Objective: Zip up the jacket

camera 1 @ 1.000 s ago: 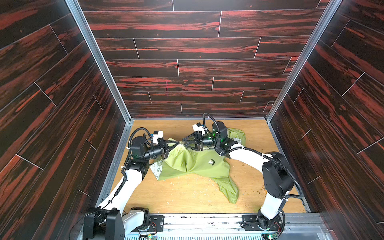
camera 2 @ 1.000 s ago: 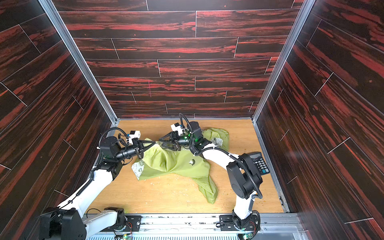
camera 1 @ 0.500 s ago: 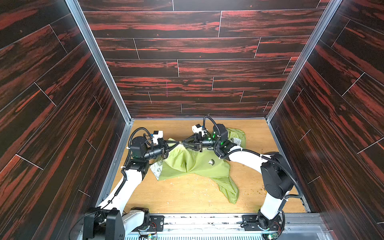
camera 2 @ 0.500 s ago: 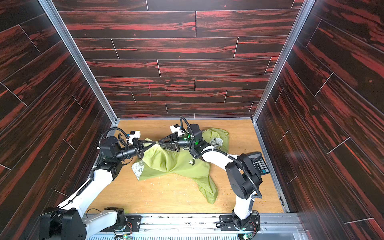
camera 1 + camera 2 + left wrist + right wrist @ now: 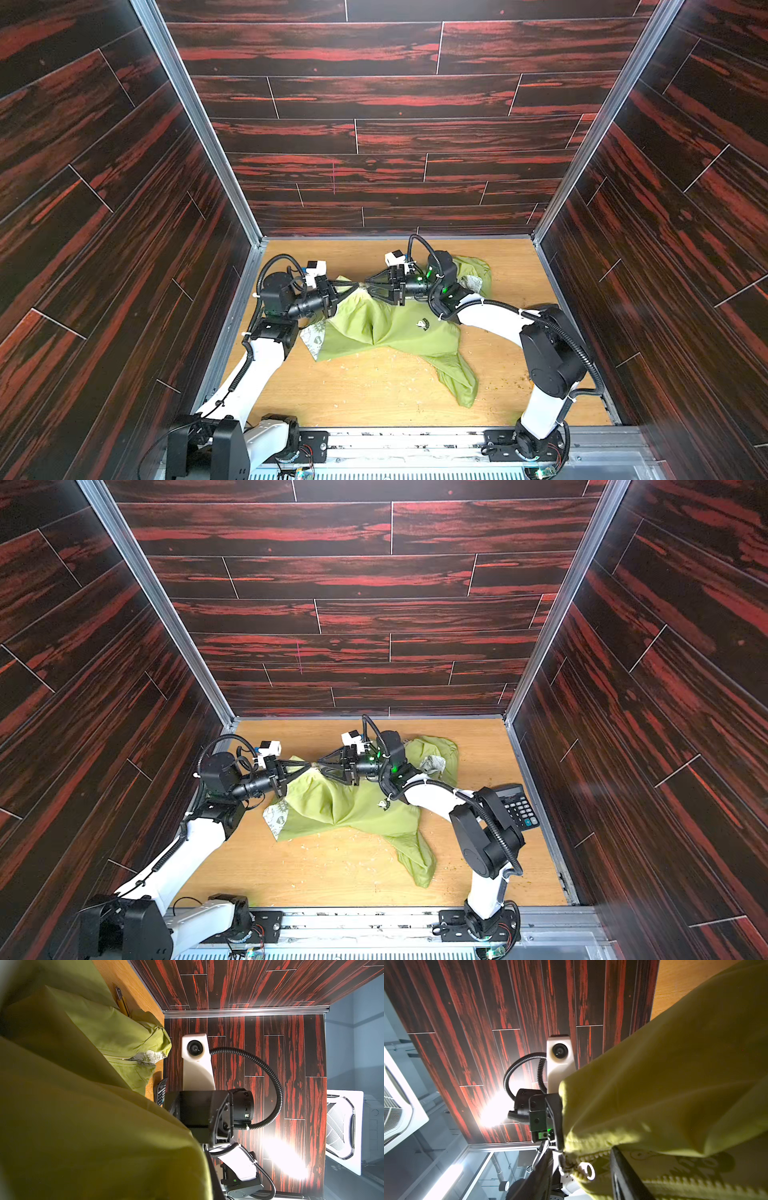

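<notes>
One jacket lies on the bench near the middle of its back edge. My left fingers pinch its lifted edge taut; my right fingers stand apart, straddling the zipper pull, ready, I judge, to close.

Green jacket edge between left end effector and right end effector (calculator rightward)

Jacket — lime-green shell; lining white with a printed pattern; chest logo white. Worktop — pale wood grain. Walls: dark planks streaked red. Calculator: black. Arms: white links, black joints.
</notes>
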